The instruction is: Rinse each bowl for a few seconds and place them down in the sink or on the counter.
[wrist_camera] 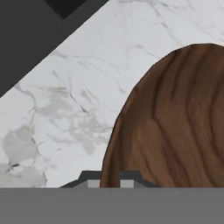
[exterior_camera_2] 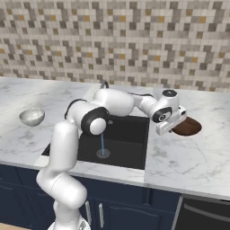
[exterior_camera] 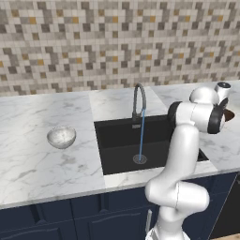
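The sink (exterior_camera: 117, 140) is a black basin set into the white marble counter (exterior_camera: 33, 164). A thin stream of water (exterior_camera: 141, 136) is seen falling from the curved grey faucet (exterior_camera: 138, 101) onto the round drain (exterior_camera: 139, 159); nothing else is seen in the basin.

The pale speckled bowl (exterior_camera: 61, 137) stands upright on the counter left of the sink, well apart from the arm. Its inside appears bare.

The brown wooden bowl (exterior_camera_2: 187, 127) rests on the counter right of the sink. The gripper (exterior_camera_2: 171, 123) is placed at its near rim, fingers pressed close together on the rim of this bowl, as seen in the hand view. The bowl's inside shows wood grain alone.

No labels or writing can be read.
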Controlling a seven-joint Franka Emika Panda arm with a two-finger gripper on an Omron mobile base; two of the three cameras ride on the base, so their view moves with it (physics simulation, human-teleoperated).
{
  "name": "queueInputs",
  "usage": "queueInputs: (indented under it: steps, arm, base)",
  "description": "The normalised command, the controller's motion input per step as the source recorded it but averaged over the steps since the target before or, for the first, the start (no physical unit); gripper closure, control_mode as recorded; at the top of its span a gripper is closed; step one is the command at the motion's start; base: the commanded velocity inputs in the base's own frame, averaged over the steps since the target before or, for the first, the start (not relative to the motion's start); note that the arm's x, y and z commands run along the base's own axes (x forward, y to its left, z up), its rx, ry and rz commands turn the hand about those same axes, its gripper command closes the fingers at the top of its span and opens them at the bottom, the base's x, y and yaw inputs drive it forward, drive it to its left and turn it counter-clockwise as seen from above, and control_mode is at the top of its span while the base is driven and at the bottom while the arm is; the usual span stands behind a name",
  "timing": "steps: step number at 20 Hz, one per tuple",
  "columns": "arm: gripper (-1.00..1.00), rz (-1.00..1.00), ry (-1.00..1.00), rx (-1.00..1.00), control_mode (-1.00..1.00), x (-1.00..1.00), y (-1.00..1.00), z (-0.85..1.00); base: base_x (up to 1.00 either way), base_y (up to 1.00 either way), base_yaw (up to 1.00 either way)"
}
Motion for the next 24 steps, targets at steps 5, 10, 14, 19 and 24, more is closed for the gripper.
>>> queueInputs:
  steps: [5, 10, 14, 19, 24]
  arm:
    - [1.0, 0.16, 0.02, -0.07, -1.0, -0.16, 0.31, 0.3]
    - [1.0, 0.13, 0.02, -0.06, -1.0, -0.22, 0.37, 0.2]
    - [1.0, 0.11, 0.02, -0.06, -1.0, -0.28, 0.43, 0.02]
    - [1.0, 0.11, 0.04, -0.05, -1.0, -0.28, 0.44, 0.0]
    - [1.0, 0.1, 0.03, -0.04, -1.0, -0.29, 0.46, 0.0]
  base:
    - [0.0, 0.0, 0.0]
    - [0.0, 0.0, 0.0]
    - [0.0, 0.0, 0.0]
    - [0.0, 0.0, 0.0]
    - [0.0, 0.0, 0.0]
